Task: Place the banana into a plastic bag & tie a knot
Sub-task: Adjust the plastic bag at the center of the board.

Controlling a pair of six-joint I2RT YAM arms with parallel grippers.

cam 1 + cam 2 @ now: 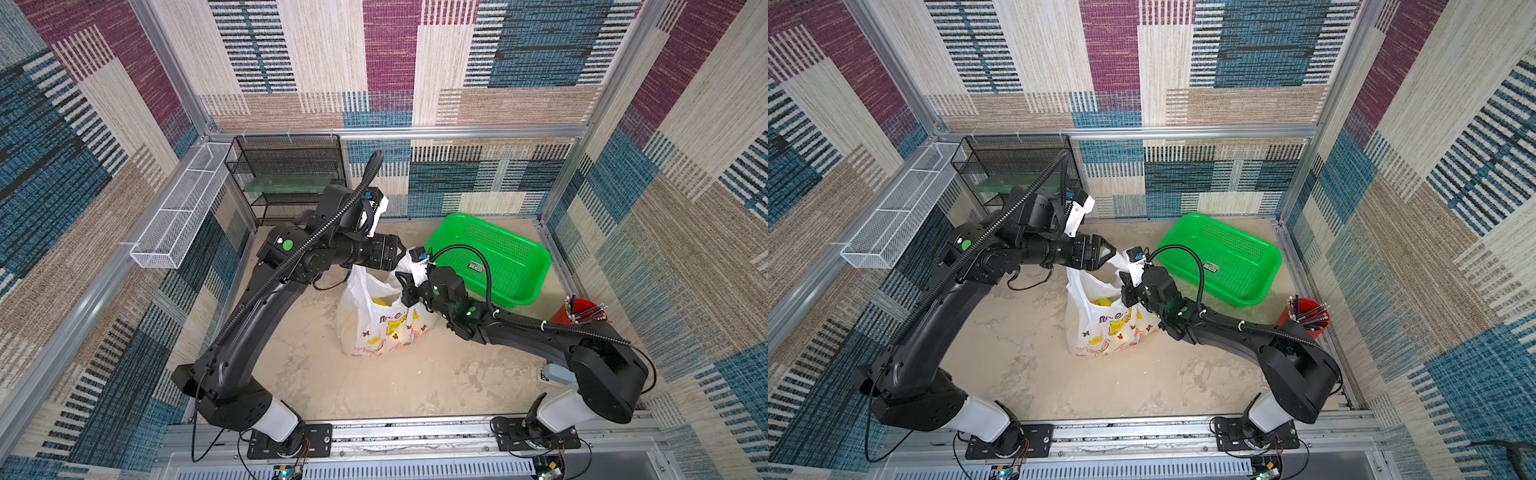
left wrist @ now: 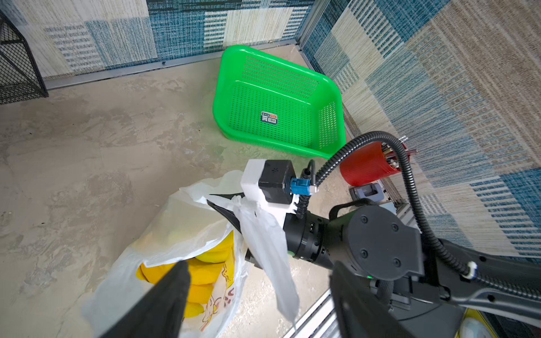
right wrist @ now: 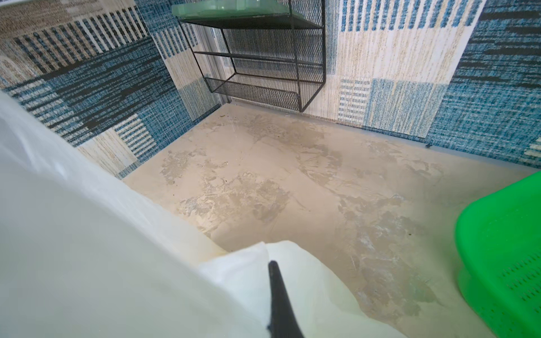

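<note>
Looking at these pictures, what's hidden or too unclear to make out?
Handles: in both top views the left gripper and right gripper cover them; how they cross is unclear.
Banana: in the left wrist view the plastic bag veils most of it; count and shape unclear.
Right gripper's jaws: in the right wrist view blurred bag film hides all but one finger.
Label in the green basket: too small to read.
</note>
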